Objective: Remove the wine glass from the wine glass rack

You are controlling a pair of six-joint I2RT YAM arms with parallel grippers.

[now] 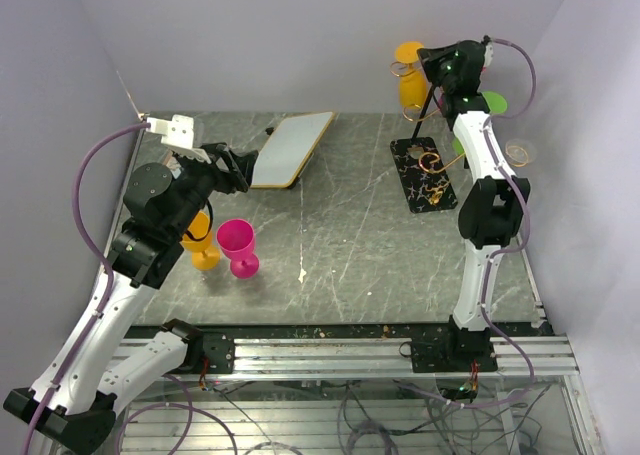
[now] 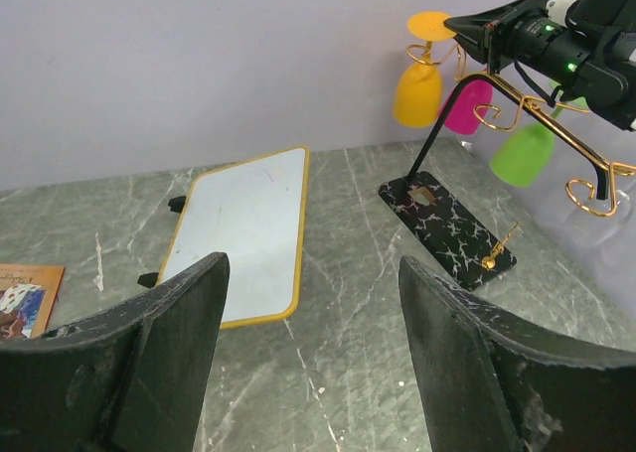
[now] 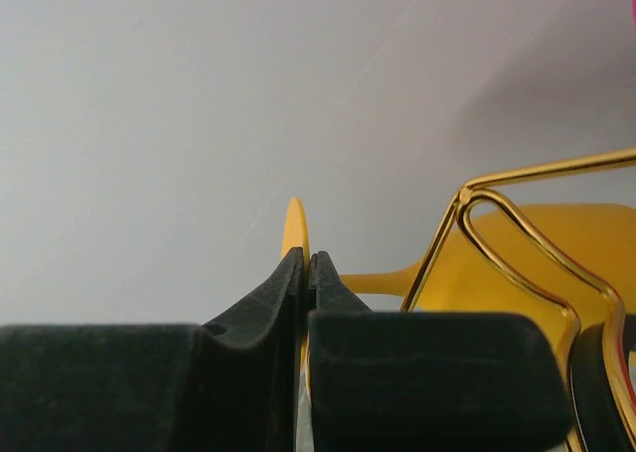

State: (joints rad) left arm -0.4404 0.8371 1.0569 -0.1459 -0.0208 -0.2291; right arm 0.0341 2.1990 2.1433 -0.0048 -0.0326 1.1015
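Observation:
The wine glass rack (image 1: 425,175) stands at the back right, a black veined base with a dark slanted post and gold wire arms (image 2: 537,114). A yellow wine glass (image 1: 412,87) hangs upside down from one arm (image 3: 497,214). My right gripper (image 3: 306,258) is shut on the thin edge of that glass's foot (image 3: 295,224), up at the top of the rack (image 1: 432,63). A pink glass (image 2: 467,109) and a green glass (image 2: 522,154) hang there too. My left gripper (image 2: 313,263) is open over the table's left side (image 1: 248,170), holding nothing.
An orange glass (image 1: 203,245) and a pink glass (image 1: 238,245) stand upright on the table at the left. A white board with a yellow rim (image 1: 290,147) lies tilted at the back centre. A clear cup (image 1: 518,153) hangs upside down from the rack by the right wall.

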